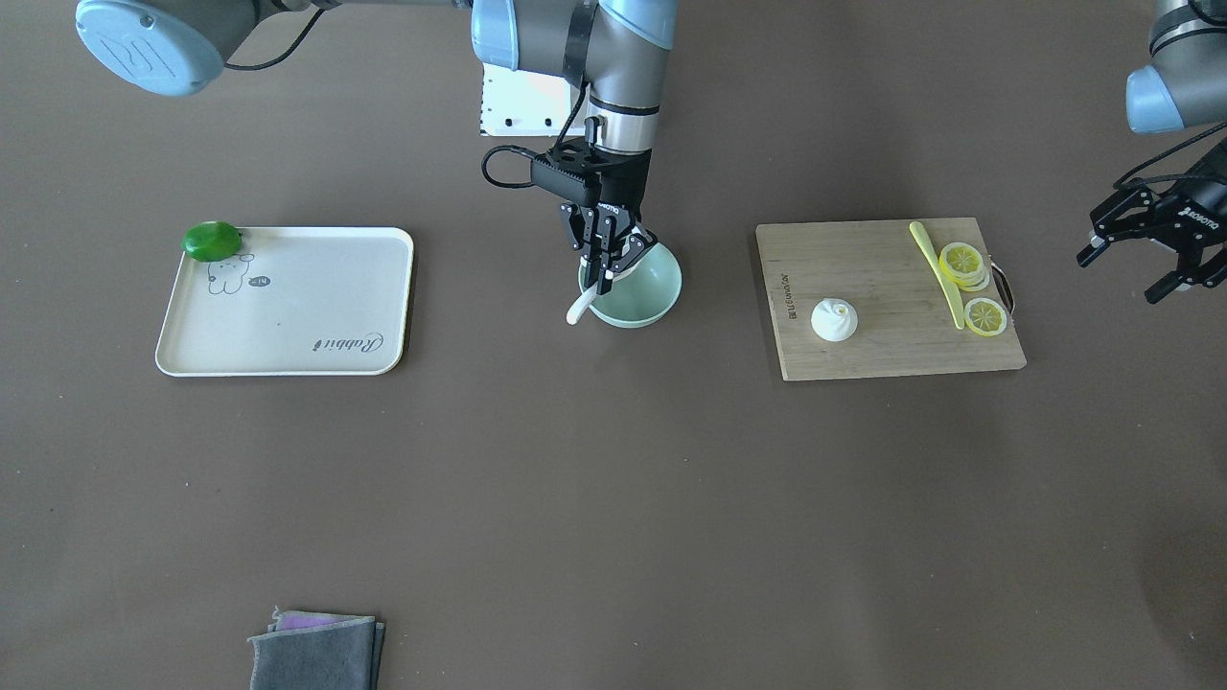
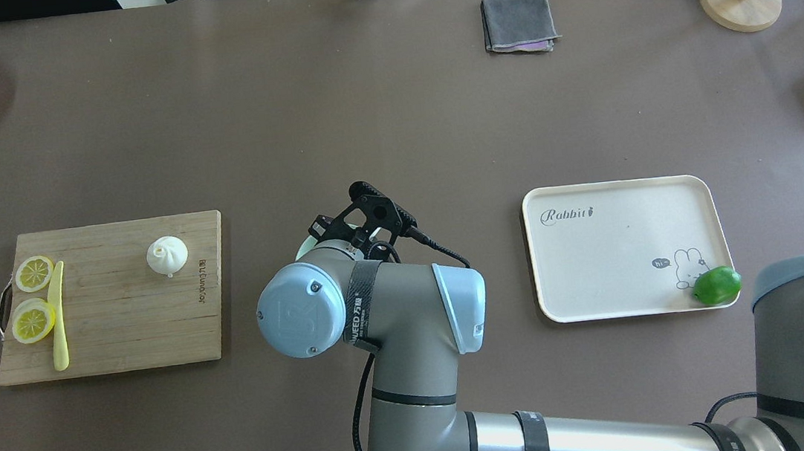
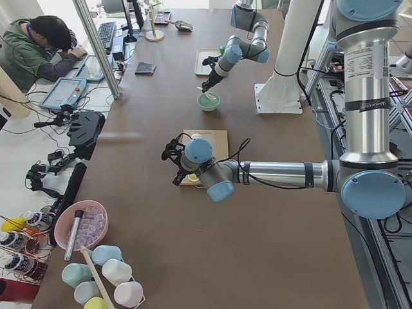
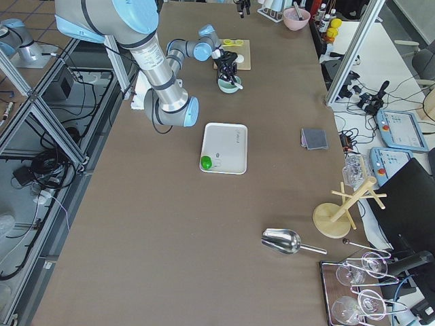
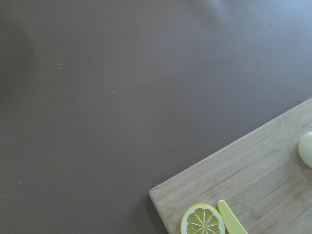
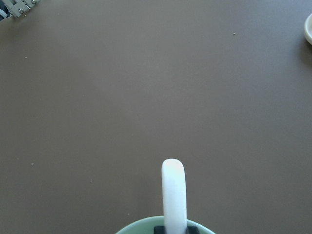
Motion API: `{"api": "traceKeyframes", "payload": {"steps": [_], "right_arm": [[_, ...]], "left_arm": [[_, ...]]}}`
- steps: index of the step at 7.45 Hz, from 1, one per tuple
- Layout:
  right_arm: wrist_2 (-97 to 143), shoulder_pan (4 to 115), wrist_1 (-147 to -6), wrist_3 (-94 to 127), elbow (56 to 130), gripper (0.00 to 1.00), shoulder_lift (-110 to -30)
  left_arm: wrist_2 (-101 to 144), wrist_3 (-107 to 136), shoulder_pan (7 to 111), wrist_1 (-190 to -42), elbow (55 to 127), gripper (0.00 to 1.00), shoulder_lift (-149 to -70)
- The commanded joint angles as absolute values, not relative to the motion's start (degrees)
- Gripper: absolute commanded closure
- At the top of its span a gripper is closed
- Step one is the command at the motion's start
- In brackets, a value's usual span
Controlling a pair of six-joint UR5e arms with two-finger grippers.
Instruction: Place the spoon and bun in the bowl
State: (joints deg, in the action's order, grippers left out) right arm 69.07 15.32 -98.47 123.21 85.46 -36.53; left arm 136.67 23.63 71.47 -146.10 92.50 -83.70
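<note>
The pale mint-green bowl [image 1: 650, 287] stands at the table's middle. My right gripper [image 1: 613, 273] hangs over its rim, shut on the white spoon [image 1: 579, 309]. The spoon's handle sticks out past the rim, as the right wrist view [image 6: 174, 192] shows, above the bowl's edge [image 6: 141, 228]. The white pleated bun [image 1: 834, 319] sits on the wooden cutting board [image 1: 882, 345]; it also shows in the overhead view [image 2: 167, 255]. My left gripper [image 1: 1145, 264] is open and empty, hovering beyond the board's outer end.
Three lemon slices [image 1: 963, 264] and a long yellow utensil [image 1: 937, 273] lie on the board. A cream tray [image 1: 288, 326] with a green lime [image 1: 212, 241] sits on the other side. A folded grey cloth [image 1: 316, 652] lies at the table's far edge.
</note>
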Motion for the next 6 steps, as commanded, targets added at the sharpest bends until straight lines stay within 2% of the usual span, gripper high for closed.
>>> {"api": "traceKeyframes", "payload": {"steps": [1,2,3,5,6], "right_arm": [[66.7,13.7,-99.8,123.5,84.7,1.00,-35.9],[66.5,13.4,-100.0,123.4,84.7,1.00,-35.5],[66.4,13.0,-100.0,122.9,84.4,0.81,-35.5],[65.3,13.0,-103.5,121.4,83.8,0.01,-35.6],[64.4,13.0,-104.8,119.8,84.3,0.00,-35.2]], "left_arm": [[136.7,23.6,71.2,-146.2,92.5,0.02,-83.8],[136.7,23.6,71.2,-146.2,92.5,0.02,-83.9],[136.7,23.6,71.2,-146.2,92.5,0.02,-83.9],[136.7,23.6,71.2,-146.2,92.5,0.02,-83.9],[136.7,23.6,71.2,-146.2,92.5,0.02,-83.9]]}}
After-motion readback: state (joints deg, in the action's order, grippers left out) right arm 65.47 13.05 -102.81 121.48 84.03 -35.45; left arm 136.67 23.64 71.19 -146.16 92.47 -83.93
